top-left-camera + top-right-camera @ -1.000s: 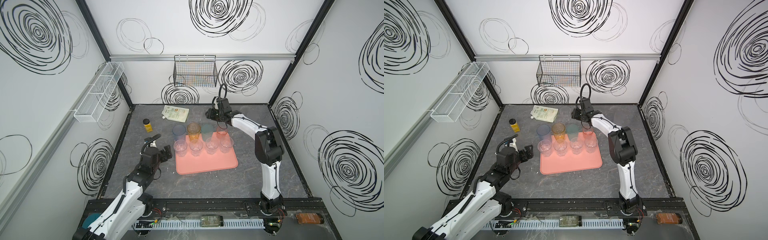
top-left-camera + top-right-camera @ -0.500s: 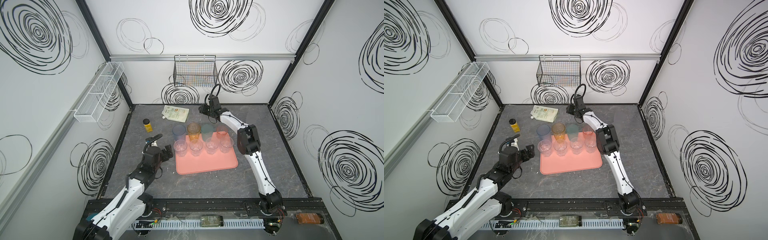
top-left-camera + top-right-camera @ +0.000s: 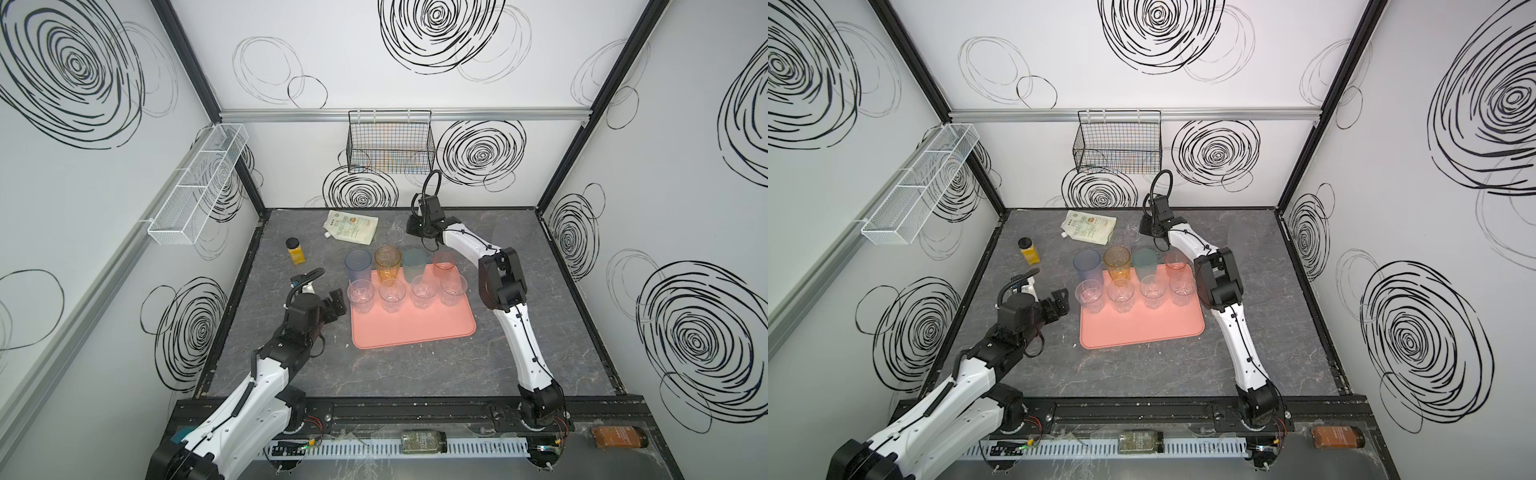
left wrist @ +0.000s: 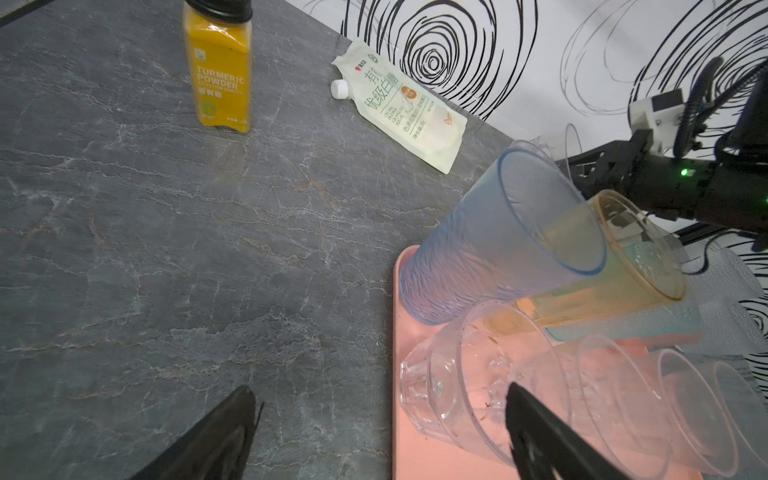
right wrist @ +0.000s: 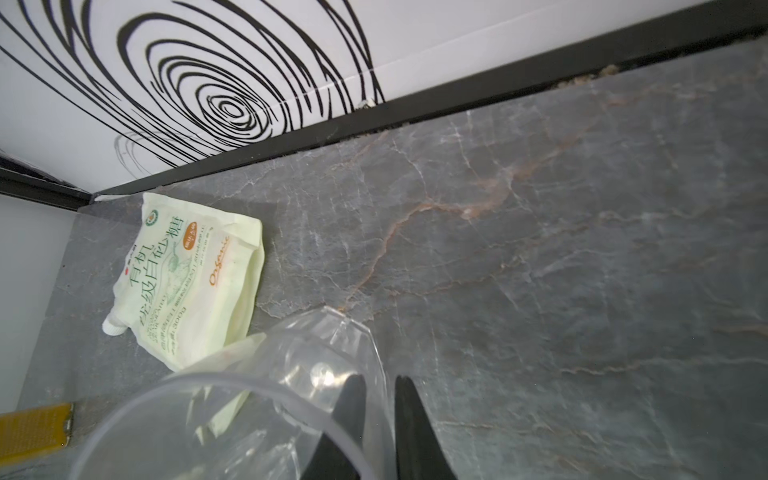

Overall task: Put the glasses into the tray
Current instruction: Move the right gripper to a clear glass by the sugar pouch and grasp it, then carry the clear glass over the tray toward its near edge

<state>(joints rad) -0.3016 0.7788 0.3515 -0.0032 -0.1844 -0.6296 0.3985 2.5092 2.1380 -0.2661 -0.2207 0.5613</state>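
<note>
The right pincer (image 5: 378, 379) is closed on the wall of a clear glass (image 5: 270, 374). In the right wrist view one dark finger sits inside the rim and the other just outside, with the thin wall pinched between them. This glass is off the tray, at the back of the bench (image 5: 540, 249), and whether its base rests on the bench cannot be told. The pouch (image 5: 187, 282) lies flat just beyond the glass, on the side away from the outer finger. In both top views the right pincer (image 3: 417, 229) (image 3: 1149, 228) reaches past the far edge of the tray (image 3: 415, 328) (image 3: 1142, 328), and the held glass is too faint there to make out. The left pincer (image 4: 380, 386) (image 3: 332, 305) is wide open and holds nothing. The tray's edge runs between its fingers, so one finger is over bare bench and the other is in front of the nearest of the short glasses (image 4: 457, 374) (image 3: 392, 293). Four of these stand in a row on the tray just ahead of the left pincer. Behind them four tall glasses (image 3: 387, 262), blue, amber, teal and pink, stand along the tray's far edge, between the two pincers. The bottle (image 4: 218, 70) (image 3: 296, 251) stands upright on the bench, well ahead of the left pincer and apart from the tray.
</note>
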